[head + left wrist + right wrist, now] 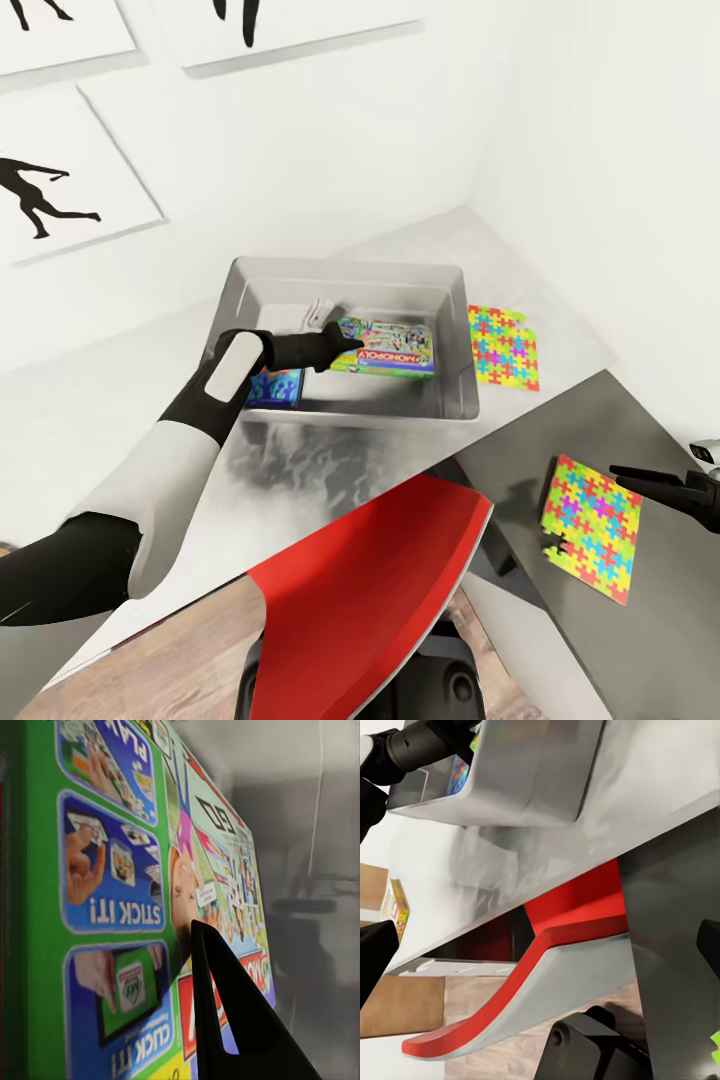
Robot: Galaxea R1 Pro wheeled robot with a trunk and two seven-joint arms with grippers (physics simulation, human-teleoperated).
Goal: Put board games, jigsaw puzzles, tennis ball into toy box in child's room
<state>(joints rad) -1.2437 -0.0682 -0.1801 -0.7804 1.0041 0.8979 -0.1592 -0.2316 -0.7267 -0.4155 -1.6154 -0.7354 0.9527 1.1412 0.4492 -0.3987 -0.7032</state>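
The pale grey toy box (pixel 345 272) stands on the long pale table (pixel 120 400). Inside it the green-edged Monopoly board game (pixel 392 348) lies flat, and my left gripper (pixel 338 338) is on its left end. Up close, one black finger (pixel 232 1020) lies across the Monopoly box's printed face (pixel 112 892). A blue game box (pixel 277 387) lies in the bin under my left wrist. One jigsaw puzzle (pixel 503 346) rests on the pale table right of the bin. The other jigsaw (pixel 592 527) lies on the dark side table, with my right gripper (pixel 640 482) open just beside it.
A red chair (pixel 370 590) is tucked against the desk's front, right below me. Black silhouette pictures (pixel 50 190) hang on the white wall behind the bin. A small yellow and red box (pixel 396 907) shows past the table's edge in the right wrist view.
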